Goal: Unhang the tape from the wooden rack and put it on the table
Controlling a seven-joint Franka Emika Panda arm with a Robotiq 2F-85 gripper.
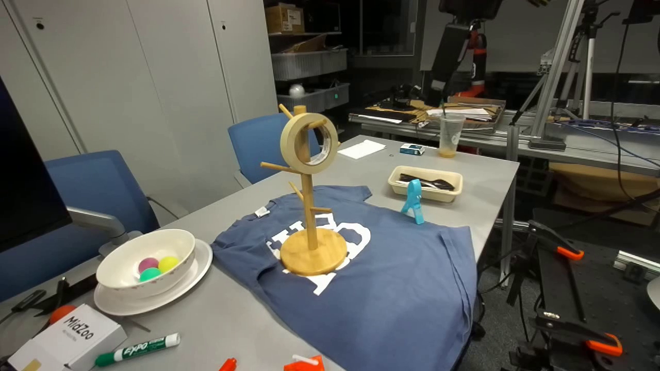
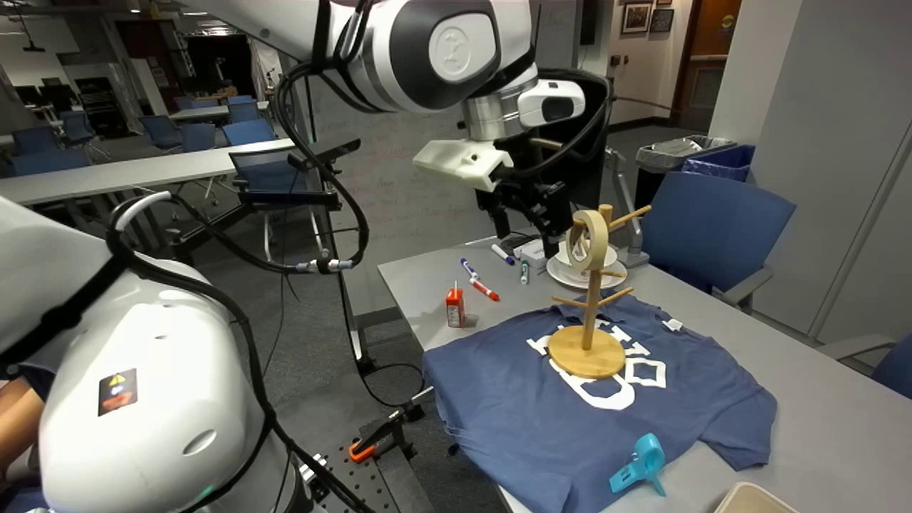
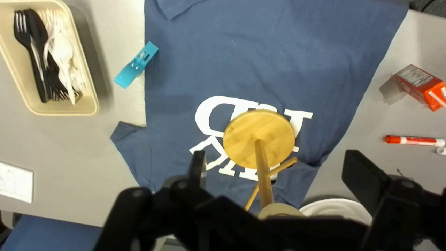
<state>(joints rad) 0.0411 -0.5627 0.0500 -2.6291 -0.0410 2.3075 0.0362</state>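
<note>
With our black fingers (image 3: 362, 179) apart and empty, we seem at the reaching step, and must next straddle the beige tape ring (image 1: 289, 147) hung on the pale wooden pegged rack (image 1: 309, 208).

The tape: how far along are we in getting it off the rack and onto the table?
Looks done: only positioning; in an exterior view the gripper is near the wooden rack.
In hand: nothing; the wrist view shows the gripper open.
Left: grasping the tape, which hangs on an upper peg, slipping it off, and setting it on the table.
</note>
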